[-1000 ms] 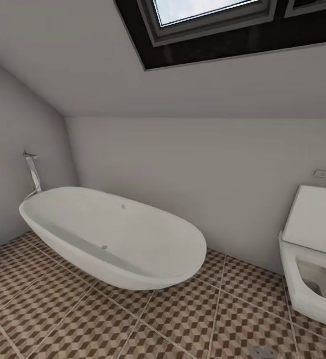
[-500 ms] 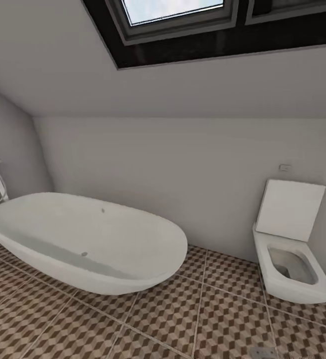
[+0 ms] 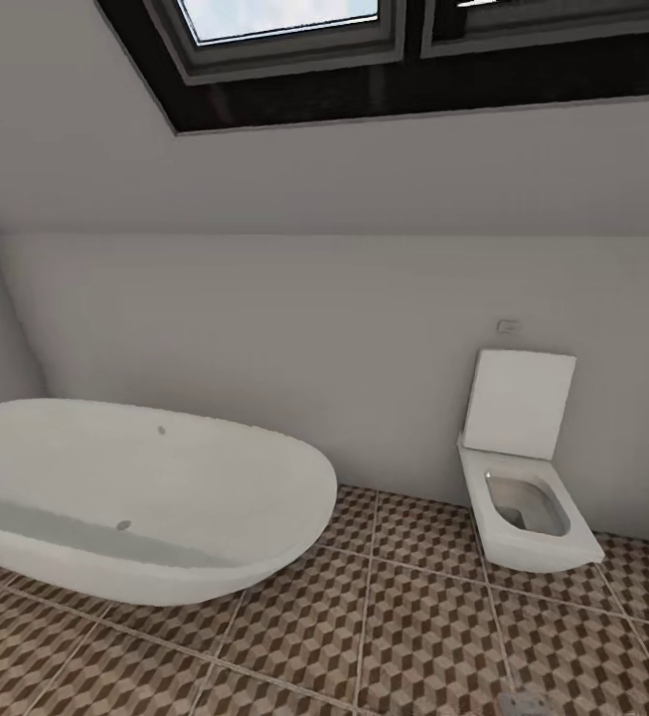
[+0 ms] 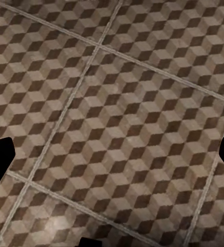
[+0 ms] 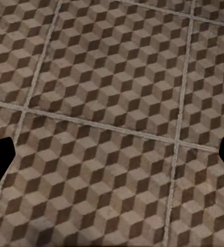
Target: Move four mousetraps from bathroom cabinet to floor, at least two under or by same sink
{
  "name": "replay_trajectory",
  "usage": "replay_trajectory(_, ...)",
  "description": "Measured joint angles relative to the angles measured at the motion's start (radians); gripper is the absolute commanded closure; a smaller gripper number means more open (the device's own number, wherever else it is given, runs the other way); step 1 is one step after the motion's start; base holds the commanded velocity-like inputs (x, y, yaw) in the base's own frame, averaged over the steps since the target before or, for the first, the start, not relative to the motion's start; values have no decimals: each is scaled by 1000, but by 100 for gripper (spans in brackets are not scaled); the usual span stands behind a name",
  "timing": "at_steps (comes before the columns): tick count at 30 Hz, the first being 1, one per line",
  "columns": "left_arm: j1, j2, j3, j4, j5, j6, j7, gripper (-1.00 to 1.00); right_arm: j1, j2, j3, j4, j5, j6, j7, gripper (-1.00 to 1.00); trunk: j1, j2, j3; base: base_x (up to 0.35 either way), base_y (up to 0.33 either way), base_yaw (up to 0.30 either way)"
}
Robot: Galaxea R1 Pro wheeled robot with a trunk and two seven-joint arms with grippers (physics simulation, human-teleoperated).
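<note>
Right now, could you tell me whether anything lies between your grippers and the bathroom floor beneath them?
Nothing visible does. Both wrist views look past widely spread fingers straight onto bare patterned floor. The head view shows the bathtub and toilet standing by the far wall, with open tiles between them. No traps or cabinet are in sight yet.

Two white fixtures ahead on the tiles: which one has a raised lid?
The toilet, against the wall at the right: its square lid stands upright behind the bowl. The oval bathtub to its left is open-topped, with no lid.
</note>
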Motion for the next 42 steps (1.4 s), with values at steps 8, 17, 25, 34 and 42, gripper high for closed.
replay_trajectory(8, 0, 1, 0, 0, 0, -1, 1, -100, 0, 0, 0, 0, 0, 0, 0, -100, 0, 0, 0, 0, 0, -271)
replay_trajectory(17, 0, 4, 0, 1, 0, -1, 0, -100, 0, 0, 0, 0, 1, 0, -4, -100, 0, 0, 0, 0, 0, -271)
replay_trajectory(25, 0, 4, -1, 2, 0, -1, 0, -100, 0, 0, -1, 0, 1, 0, -9, -100, 0, 0, 0, 0, 0, -271)
replay_trajectory(34, 0, 5, -2, 2, -1, -2, 0, -100, 0, 0, -1, 0, 1, 0, -10, -100, 0, 0, 0, 0, 0, -271)
replay_trajectory(42, 0, 6, -2, 2, -2, -2, 1, -100, 0, 1, -1, 0, 0, 0, -10, -100, 0, 0, 0, 0, 0, -271)
